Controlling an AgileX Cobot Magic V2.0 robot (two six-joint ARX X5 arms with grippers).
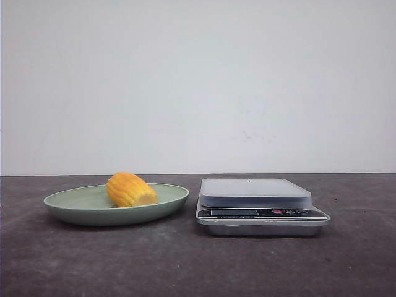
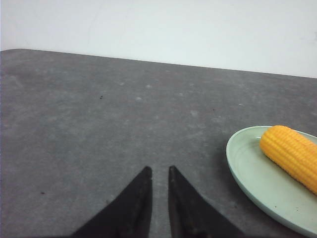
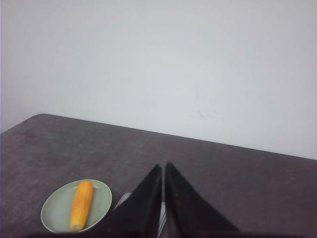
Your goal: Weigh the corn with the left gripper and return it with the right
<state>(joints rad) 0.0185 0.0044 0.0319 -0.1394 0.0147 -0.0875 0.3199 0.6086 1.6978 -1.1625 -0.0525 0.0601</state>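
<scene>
The corn (image 1: pixel 130 189) is a yellow-orange cob lying on its side in a pale green plate (image 1: pixel 68 207) at the left of the table. A silver kitchen scale (image 1: pixel 260 204) stands just right of the plate, its platform bare. Neither gripper shows in the front view. In the left wrist view my left gripper (image 2: pixel 158 171) hovers over bare table, its jaws almost together and empty, with the corn (image 2: pixel 292 156) and plate (image 2: pixel 247 168) off to one side. In the right wrist view my right gripper (image 3: pixel 162 167) is shut and empty, high above the scale (image 3: pixel 121 199), apart from the corn (image 3: pixel 81 204).
The table is dark grey with a plain white wall behind it. The scale's display and buttons face the front. Open tabletop lies in front of the plate and scale and on both outer sides.
</scene>
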